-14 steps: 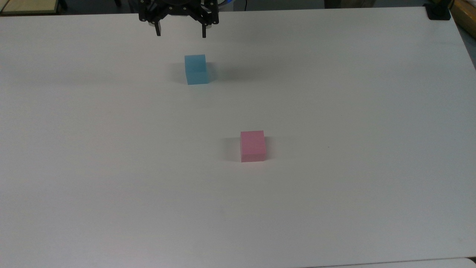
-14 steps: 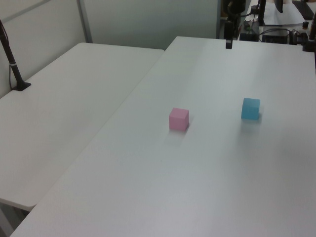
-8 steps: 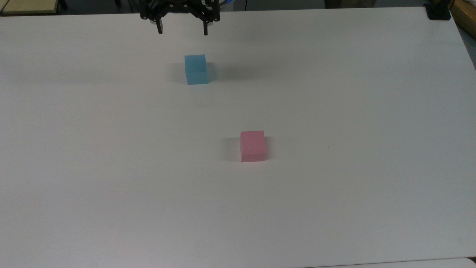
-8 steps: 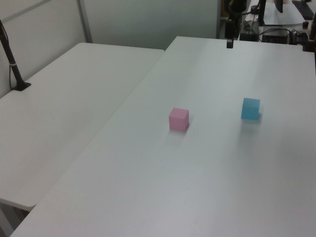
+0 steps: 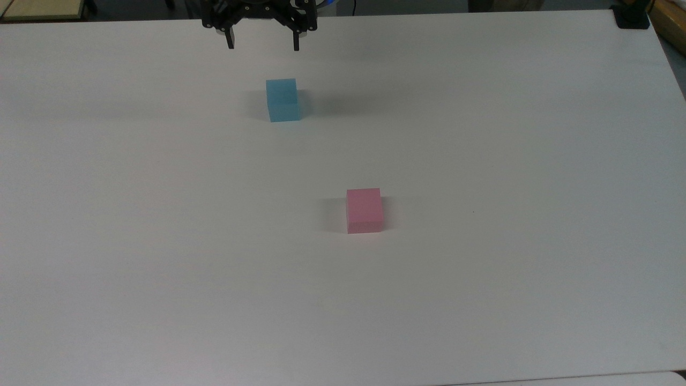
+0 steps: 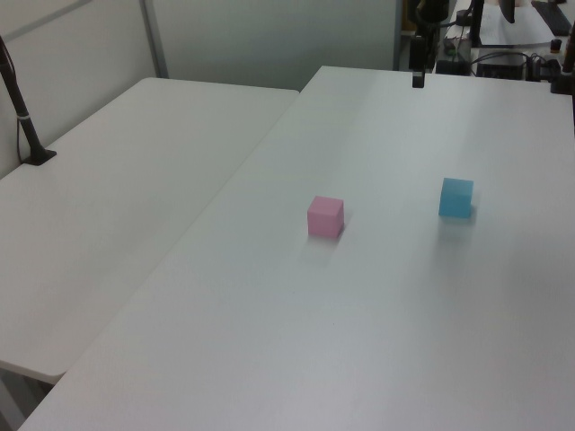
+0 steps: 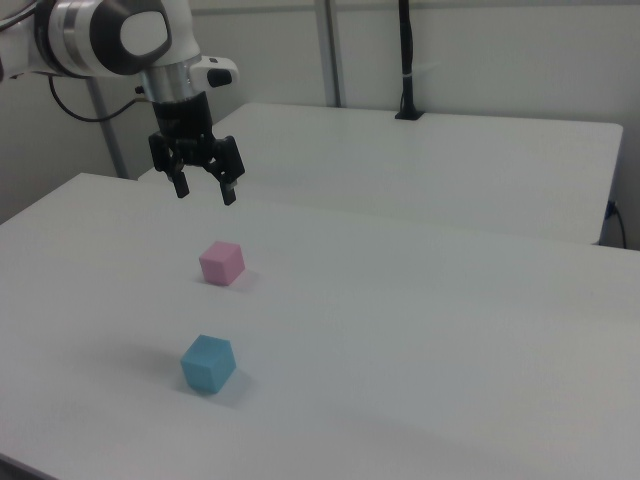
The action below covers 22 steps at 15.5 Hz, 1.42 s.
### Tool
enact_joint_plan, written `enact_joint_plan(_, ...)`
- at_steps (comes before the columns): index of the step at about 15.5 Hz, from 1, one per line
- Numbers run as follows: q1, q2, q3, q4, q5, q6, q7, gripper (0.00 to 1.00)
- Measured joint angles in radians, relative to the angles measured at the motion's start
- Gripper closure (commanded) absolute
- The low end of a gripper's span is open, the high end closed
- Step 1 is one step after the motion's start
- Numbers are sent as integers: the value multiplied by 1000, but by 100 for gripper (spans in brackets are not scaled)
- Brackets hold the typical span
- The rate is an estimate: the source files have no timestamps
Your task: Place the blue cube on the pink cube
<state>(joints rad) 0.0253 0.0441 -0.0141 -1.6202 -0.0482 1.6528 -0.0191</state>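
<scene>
Hovering high near the table's far edge, the black two-finger gripper [image 5: 262, 45] hangs spread and empty, no lower in the top view than a second ago, so no descent has begun. The small light-blue matte cube [image 5: 283, 100] sits just below it in the top view, untouched; the light-pink matte cube [image 5: 364, 210] rests well apart. The bare white table [image 5: 509, 161] leaves open room all round.

— Where do the cameras sit?
— Top view looks steeply down the bench [image 5: 482, 295]; left and right views watch from opposite sides, farther back.
— Shared?
— Both cubes' patch.
</scene>
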Motion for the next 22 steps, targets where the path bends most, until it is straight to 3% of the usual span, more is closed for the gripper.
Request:
enact_joint_plan(8,2,-61,0,-51,1,-15,0,0)
enact_joint_plan(18,14,-321,5,-382,2,17,-23,0)
enact_joint_plan(22,19,-342,4,-528,2,151,-65,0)
